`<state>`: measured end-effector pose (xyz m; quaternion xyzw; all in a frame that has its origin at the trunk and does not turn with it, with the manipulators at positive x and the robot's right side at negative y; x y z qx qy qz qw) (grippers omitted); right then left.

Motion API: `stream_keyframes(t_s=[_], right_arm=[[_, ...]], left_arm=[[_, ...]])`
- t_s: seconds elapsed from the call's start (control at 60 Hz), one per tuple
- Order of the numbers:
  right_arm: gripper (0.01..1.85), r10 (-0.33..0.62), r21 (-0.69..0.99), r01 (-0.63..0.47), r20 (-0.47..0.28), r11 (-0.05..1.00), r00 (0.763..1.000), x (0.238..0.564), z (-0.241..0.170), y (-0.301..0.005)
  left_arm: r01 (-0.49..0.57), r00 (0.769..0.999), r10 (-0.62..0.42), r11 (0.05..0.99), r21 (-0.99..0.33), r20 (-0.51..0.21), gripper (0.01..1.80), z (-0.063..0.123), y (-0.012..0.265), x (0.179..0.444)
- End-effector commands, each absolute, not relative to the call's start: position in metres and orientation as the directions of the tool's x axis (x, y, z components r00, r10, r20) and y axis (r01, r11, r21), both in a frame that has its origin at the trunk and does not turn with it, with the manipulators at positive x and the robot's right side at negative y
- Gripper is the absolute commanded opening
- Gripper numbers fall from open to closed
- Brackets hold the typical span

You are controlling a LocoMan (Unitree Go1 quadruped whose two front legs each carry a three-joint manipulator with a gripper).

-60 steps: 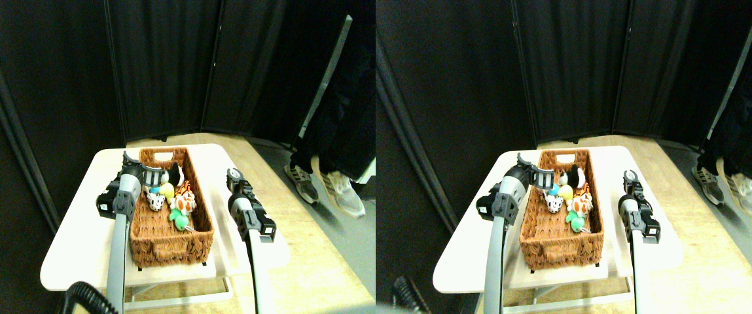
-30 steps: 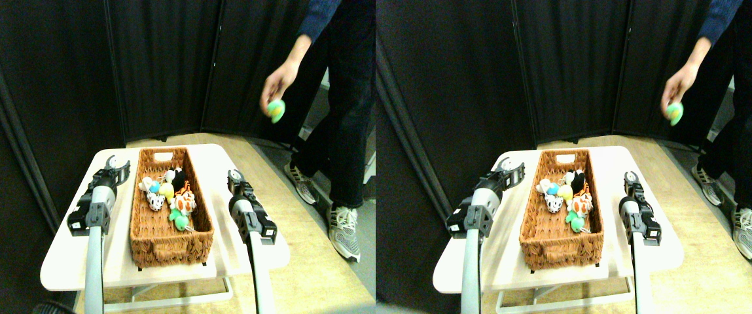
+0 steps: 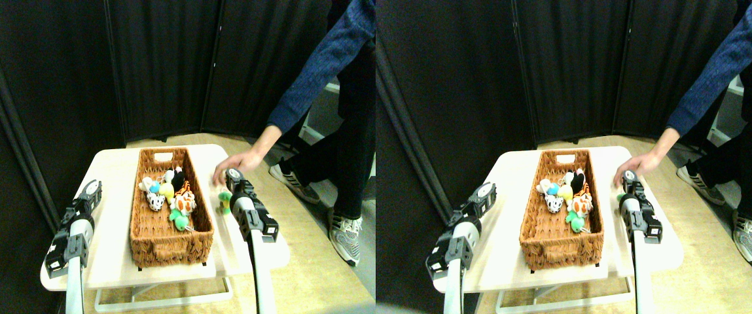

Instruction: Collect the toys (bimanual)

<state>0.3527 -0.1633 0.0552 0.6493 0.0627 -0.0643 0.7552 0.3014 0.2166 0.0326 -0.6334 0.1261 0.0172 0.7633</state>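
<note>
Stereo pair view, a pause in the toy collection: reaching in from the right over the pale table [image 3: 107, 222], a person's hand [image 3: 237, 163] on a blue sleeve [image 3: 323, 72], poised just above the right gripper [image 3: 235, 175]. Lying loose on the tabletop just beside that gripper, between it and the long wicker basket [image 3: 153, 243], a small green toy [image 3: 224, 199], outside the basket and apart from its right wall. Heaped through the middle and into the near half of the basket, the other toys [image 3: 167, 193]: among them an orange-black striped toy [image 3: 184, 191], a white black-spotted toy [image 3: 156, 203] and a second green one [image 3: 179, 221]. Hanging low off the table's left edge, well apart from everything, the left gripper [image 3: 91, 191]. Impossible to tell at this size whether either tool is spread or pressed together; nothing visibly pinched by either. Step in hand, by the look of it: fresh toy being laid out for the right side, robot waiting. Next move likely calls for holding off until the hand clears, then lowering the right gripper onto the green toy just beside it, closing on plush rather than ring, and lifting over the basket wall to drop inside.
</note>
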Motion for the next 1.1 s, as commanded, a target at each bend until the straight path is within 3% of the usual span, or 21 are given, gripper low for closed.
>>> stream_keyframes(t_s=[0.017, 0.15, 0.283, 0.333, 0.367, 0.467, 0.65, 0.833, 0.95, 1.1], right_arm=[[0.01, 0.021, 0.981, 0.126, -0.130, 0.151, 0.991, 0.352, 0.066, -0.158], [0.01, 0.071, 0.980, 0.113, -0.126, 0.166, 0.989, 0.349, 0.070, -0.154], [0.01, 0.124, 0.977, 0.145, -0.165, 0.155, 0.978, 0.349, 0.072, -0.153], [0.18, 0.139, 0.970, 0.167, -0.193, 0.178, 0.971, 0.349, 0.072, -0.153], [0.41, 0.144, 0.962, 0.192, -0.222, 0.192, 0.964, 0.349, 0.070, -0.154], [0.64, 0.152, 0.957, 0.218, -0.248, 0.192, 0.957, 0.353, 0.059, -0.156], [0.79, 0.145, 0.941, 0.281, -0.310, 0.190, 0.940, 0.358, 0.038, -0.155], [0.73, 0.125, 0.933, 0.329, -0.347, 0.147, 0.929, 0.364, 0.022, -0.155], [0.79, 0.096, 0.920, 0.352, -0.371, 0.172, 0.924, 0.366, 0.012, -0.156], [0.73, 0.106, 0.910, 0.379, -0.399, 0.168, 0.911, 0.367, 0.000, -0.156]], left_arm=[[-0.149, 0.973, -0.144, 0.198, -0.969, -0.179, 0.01, 0.026, 0.217, 0.307], [-0.185, 0.971, -0.126, 0.138, -0.973, -0.203, 0.01, 0.015, 0.214, 0.311], [-0.179, 0.971, -0.137, 0.135, -0.974, -0.198, 0.01, 0.011, 0.215, 0.316], [-0.179, 0.971, -0.134, 0.151, -0.972, -0.200, 0.02, 0.010, 0.215, 0.318], [-0.181, 0.970, -0.134, 0.150, -0.972, -0.201, 0.03, 0.009, 0.216, 0.319], [-0.185, 0.973, -0.110, 0.158, -0.970, -0.204, 0.03, 0.008, 0.215, 0.321], [-0.183, 0.970, -0.131, 0.163, -0.969, -0.205, 0.05, 0.006, 0.213, 0.327], [-0.181, 0.968, -0.145, 0.160, -0.970, -0.204, 0.04, 0.010, 0.211, 0.330], [-0.181, 0.971, -0.127, 0.155, -0.971, -0.201, 0.05, 0.012, 0.210, 0.330], [-0.172, 0.971, -0.136, 0.165, -0.971, -0.195, 0.06, 0.013, 0.208, 0.331]])
